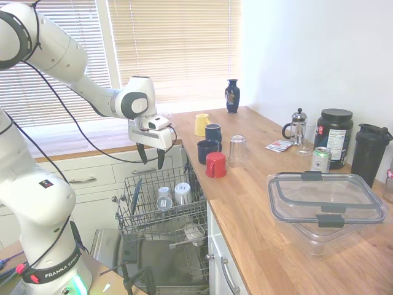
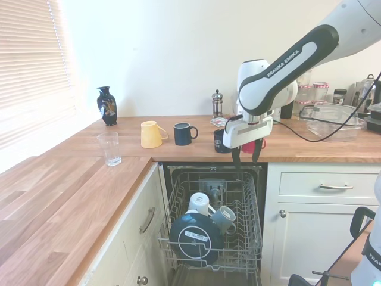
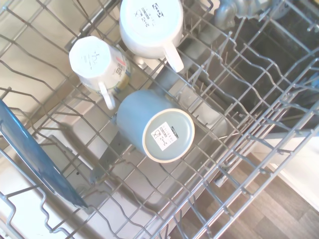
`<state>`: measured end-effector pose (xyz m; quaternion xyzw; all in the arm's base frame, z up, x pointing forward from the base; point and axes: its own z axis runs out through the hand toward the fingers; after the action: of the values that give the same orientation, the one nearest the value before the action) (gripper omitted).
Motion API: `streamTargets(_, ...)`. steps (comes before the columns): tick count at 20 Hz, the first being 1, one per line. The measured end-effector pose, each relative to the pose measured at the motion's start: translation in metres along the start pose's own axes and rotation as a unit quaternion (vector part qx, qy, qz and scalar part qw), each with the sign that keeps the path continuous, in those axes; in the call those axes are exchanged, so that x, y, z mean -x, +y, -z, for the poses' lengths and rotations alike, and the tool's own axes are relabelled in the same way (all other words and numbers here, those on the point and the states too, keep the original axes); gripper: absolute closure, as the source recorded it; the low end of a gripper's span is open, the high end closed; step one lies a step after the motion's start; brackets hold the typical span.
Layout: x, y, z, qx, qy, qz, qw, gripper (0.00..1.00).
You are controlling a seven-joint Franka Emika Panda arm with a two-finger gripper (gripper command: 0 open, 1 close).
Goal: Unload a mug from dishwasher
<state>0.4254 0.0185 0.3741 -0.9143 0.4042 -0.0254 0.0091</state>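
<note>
The near-black mug [image 1: 207,149] [image 2: 220,140] stands upright on the wooden counter, right beside a red mug [image 1: 215,165]. My gripper [image 1: 151,161] [image 2: 247,161] hangs open and empty above the dishwasher's pulled-out grey wire rack [image 1: 132,215] [image 2: 253,202], just off the counter's edge and close to the mug. Down in the rack [image 3: 239,144], the wrist view shows an upturned grey-blue cup [image 3: 157,129] with a square label and two pale cups [image 3: 149,20] [image 3: 94,57].
A second dark blue mug [image 1: 213,132] [image 2: 183,133], a yellow mug [image 1: 201,123], an upturned glass [image 1: 237,149] and a dark vase [image 1: 232,96] share the counter. A clear lidded container [image 1: 325,203] sits nearer. A blue plate [image 2: 196,238] stands in the rack.
</note>
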Motion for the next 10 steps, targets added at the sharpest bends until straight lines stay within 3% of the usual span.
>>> streamTargets(5, -0.001, -0.001, -0.015, 0.007, -0.005, 0.004, 1.0, 0.0)
streamTargets(10, 0.011, 0.0, -0.09, 0.02, -0.011, 0.024, 0.9995, 0.0)
